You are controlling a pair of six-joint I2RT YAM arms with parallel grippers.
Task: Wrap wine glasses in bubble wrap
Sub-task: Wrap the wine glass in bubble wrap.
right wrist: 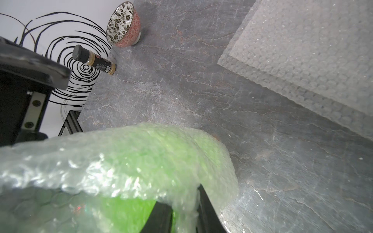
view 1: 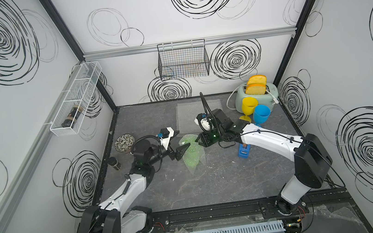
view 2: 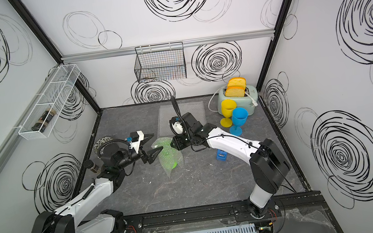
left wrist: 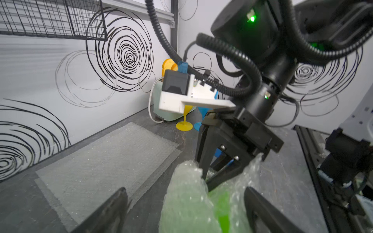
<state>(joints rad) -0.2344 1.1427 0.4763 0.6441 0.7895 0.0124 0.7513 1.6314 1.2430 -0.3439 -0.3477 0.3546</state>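
Observation:
The lime green wine glass (view 2: pixel 173 164) is held up over mid-table, rolled in bubble wrap (view 1: pixel 192 153). My right gripper (view 1: pixel 198 141) is shut on a fold of that wrap; the film is pinched between its fingers (right wrist: pixel 204 211) in the right wrist view. My left gripper (view 1: pixel 181 142) is open, its fingers (left wrist: pixel 260 207) straddling the bundle (left wrist: pixel 187 201) with a gap on one side. The yellow glass (view 1: pixel 248 108) and the blue glass (view 1: pixel 261 114) stand upright at the back right. Flat bubble wrap sheets (view 1: pixel 192 112) lie stacked at the back.
A toaster (view 1: pixel 256 96) with bread stands in the back right corner. A blue tape dispenser (view 1: pixel 244 152) sits under the right arm. A patterned bowl (view 1: pixel 124 142) and a spice jar (view 1: pixel 115 164) sit by the left wall. A wire basket (view 1: pixel 183 60) hangs on the back wall.

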